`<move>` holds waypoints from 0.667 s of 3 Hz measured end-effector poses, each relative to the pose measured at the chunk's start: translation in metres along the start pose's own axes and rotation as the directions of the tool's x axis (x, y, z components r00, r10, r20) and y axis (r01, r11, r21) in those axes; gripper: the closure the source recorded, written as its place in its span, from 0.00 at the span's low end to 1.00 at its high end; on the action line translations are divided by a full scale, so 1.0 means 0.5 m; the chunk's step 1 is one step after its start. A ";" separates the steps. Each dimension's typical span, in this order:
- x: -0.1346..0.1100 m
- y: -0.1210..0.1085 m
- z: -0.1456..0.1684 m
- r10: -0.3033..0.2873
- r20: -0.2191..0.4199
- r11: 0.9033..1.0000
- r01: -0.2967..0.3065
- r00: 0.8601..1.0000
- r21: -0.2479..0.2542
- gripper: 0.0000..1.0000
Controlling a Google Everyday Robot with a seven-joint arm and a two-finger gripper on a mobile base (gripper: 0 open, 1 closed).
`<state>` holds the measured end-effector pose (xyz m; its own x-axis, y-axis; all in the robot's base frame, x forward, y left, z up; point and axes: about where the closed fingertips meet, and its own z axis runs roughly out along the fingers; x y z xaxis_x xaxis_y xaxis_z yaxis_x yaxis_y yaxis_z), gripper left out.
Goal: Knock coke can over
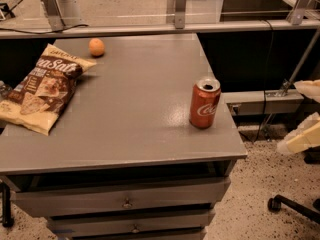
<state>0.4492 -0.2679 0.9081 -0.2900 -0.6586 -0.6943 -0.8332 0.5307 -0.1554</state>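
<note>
The coke can (205, 103), red with a white script logo and an open silver top, stands upright near the right front edge of the grey cabinet top (130, 114). My gripper (306, 115) is at the frame's right edge, off the side of the cabinet and to the right of the can, at about the can's height or a little lower. Its two cream fingers (300, 139) are apart with nothing between them. It does not touch the can. Part of the gripper is cut off by the frame edge.
A chip bag (40, 86) lies at the left of the top. A round orange fruit (97, 47) sits at the back left. Drawers (125, 201) are below. A metal rail (150, 28) runs behind. A chair base (295, 206) stands on the floor at lower right.
</note>
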 end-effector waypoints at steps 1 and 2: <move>-0.029 -0.035 0.037 0.039 0.221 0.998 -0.047 0.974 0.029 0.00; -0.103 -0.056 0.078 0.069 0.421 0.996 -0.086 0.905 0.023 0.00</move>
<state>0.5057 -0.2278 0.9209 -0.1215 -0.3350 -0.9343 -0.7937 0.5980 -0.1112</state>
